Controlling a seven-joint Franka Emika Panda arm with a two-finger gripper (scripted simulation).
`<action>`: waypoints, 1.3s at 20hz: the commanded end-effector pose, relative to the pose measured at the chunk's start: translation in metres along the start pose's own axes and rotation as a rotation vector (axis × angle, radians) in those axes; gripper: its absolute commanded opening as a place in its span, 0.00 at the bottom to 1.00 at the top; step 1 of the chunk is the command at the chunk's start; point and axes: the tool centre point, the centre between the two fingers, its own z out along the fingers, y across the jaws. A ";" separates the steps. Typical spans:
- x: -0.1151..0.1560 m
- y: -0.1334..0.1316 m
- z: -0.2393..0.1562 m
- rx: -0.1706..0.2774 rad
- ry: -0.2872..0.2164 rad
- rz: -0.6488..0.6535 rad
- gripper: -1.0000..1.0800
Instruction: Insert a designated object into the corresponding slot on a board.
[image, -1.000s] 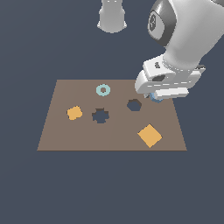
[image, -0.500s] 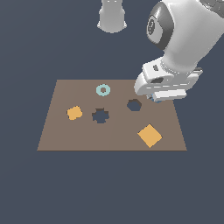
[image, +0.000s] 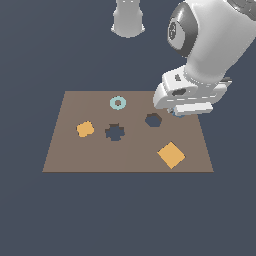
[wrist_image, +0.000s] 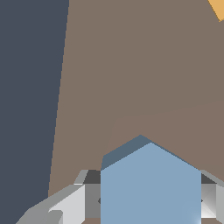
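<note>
One white robot arm bends down from the upper right of the exterior view, its wrist low over the flat brown rectangular board (image: 100, 160). Its gripper (image: 179, 113) is closed around the small blue hexagonal block (wrist_image: 151, 186), a finger (wrist_image: 65, 205) pressed on each side. The dark hexagonal hole (image: 153, 119) lies just left of the gripper.

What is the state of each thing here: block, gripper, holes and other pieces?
Blue block: held between the fingers, above the board.
Gripper: shut on the block.
Hexagonal hole: empty.
Cross hole: empty.
Teal ring: flat on the board.
Orange square: flat on the board.
Orange piece: flat on the board.
</note>
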 end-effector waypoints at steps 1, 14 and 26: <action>0.002 0.004 -0.001 0.000 0.001 0.022 0.00; 0.025 0.066 -0.007 0.000 0.000 0.384 0.00; 0.027 0.094 -0.010 -0.001 0.000 0.535 0.00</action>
